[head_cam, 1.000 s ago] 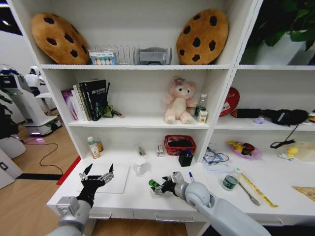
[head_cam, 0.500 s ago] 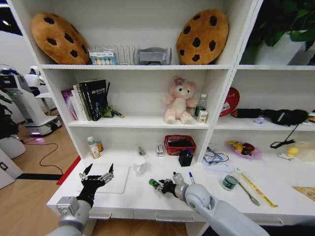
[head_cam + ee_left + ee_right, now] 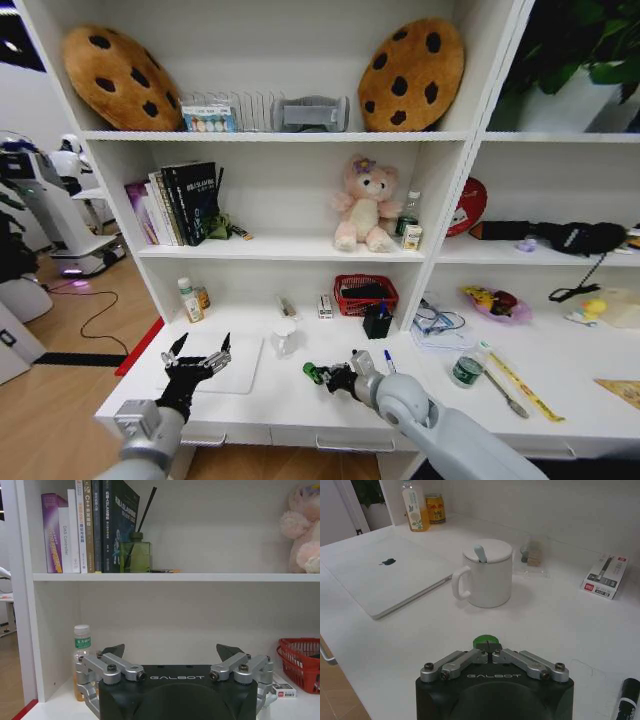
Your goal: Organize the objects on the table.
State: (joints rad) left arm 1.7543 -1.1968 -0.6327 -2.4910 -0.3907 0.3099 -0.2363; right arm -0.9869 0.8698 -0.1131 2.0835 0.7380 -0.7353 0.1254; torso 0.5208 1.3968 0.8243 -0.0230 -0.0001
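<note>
Mug (image 3: 487, 575) on table (image 3: 560, 625) holds a spoon (image 3: 480, 553).

The right gripper (image 3: 322, 376) is pinched closed above the table's front edge; the left gripper (image 3: 200, 358) hovers spread wide.

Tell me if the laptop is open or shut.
Shut: the laptop lies flat on the table, lid down with its logo facing up.
</note>
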